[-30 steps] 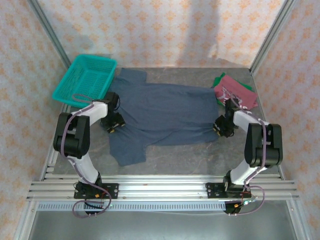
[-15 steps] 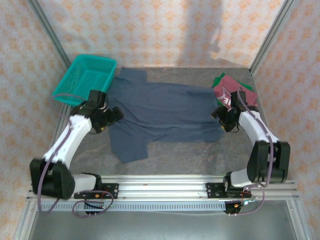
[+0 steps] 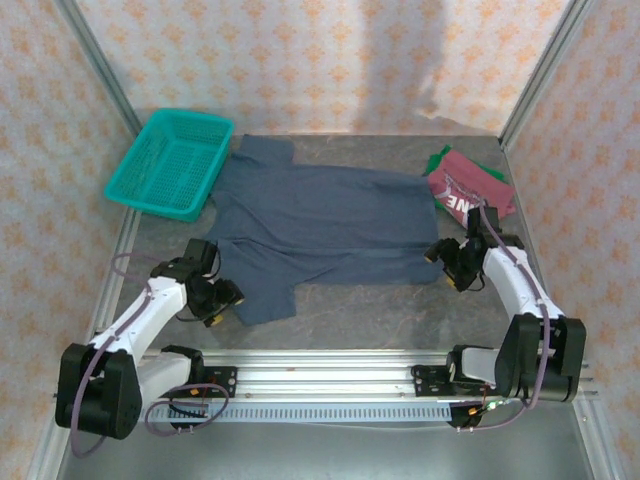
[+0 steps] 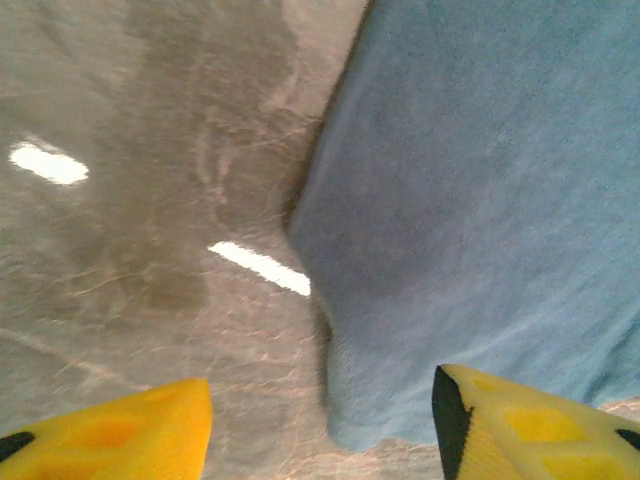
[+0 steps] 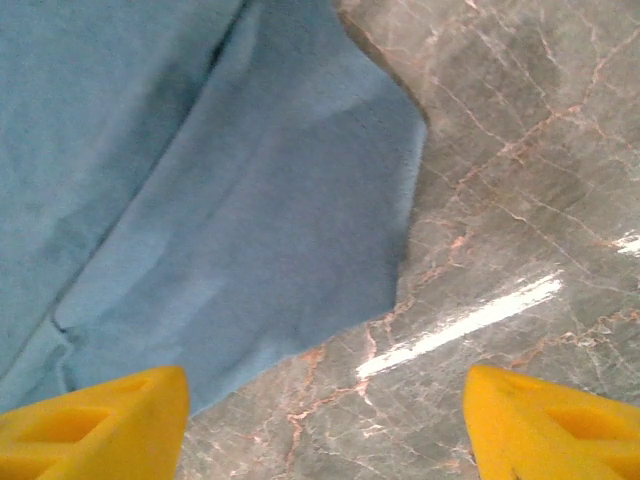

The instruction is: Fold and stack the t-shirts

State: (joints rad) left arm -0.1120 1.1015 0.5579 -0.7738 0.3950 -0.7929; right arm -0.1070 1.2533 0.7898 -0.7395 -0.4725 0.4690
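The 2 arms reach forward from the near edge. The left arm (image 3: 135,325) lies low and stretched over the worktop (image 3: 400,310), its wrist turned toward the slate-blue t-shirt (image 3: 320,215). The left jaws stand open above that shirt's near-left corner, gripping nothing. The right arm (image 3: 515,285) bends at the elbow and angles inward. The right jaws stand wide open over the shirt's near-right corner, gripping nothing. The blue shirt lies spread mid-worktop, its far-left part beside the teal basket (image 3: 170,165). A dark red t-shirt (image 3: 468,185) lies on a green t-shirt (image 3: 437,160) at the far right.
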